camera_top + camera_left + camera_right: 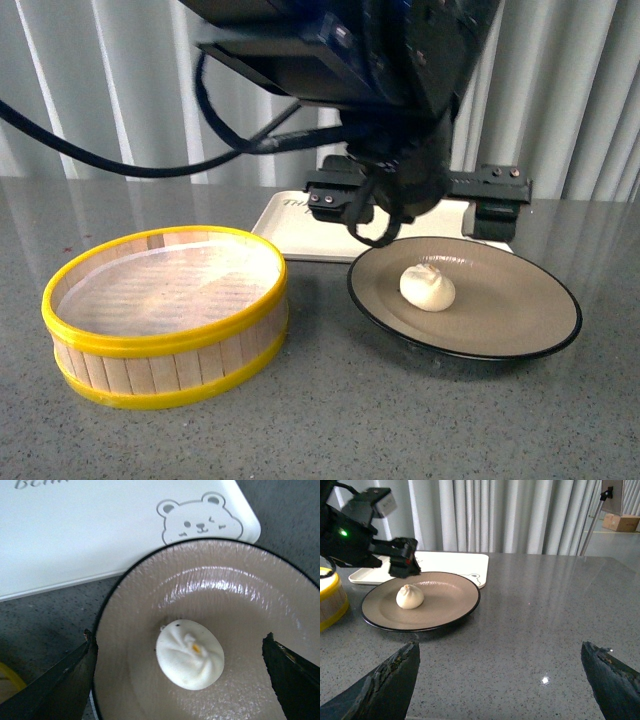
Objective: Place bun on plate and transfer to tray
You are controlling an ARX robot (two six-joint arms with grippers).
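The cream-white pleated bun [427, 287] lies on the beige-grey, black-rimmed plate [520, 340], left of its middle. The cream-white tray [290, 225] lies just behind the plate, touching or nearly touching it. My left gripper [412, 212] hangs open a little above the plate, over the bun. In the left wrist view its gripper [179, 637] is spread wide either side of the bun [190, 654], clear of it, over the plate [235, 580] with the tray [100, 535] beyond. My right gripper [500, 650] is open and empty over bare table, right of the plate [445, 605].
A round wooden steamer basket [165, 315] with yellow rims stands left of the plate, empty; its edge shows in the right wrist view [327, 600]. The grey speckled table [400, 430] lies in front. A black cable hangs at upper left. Curtains are behind.
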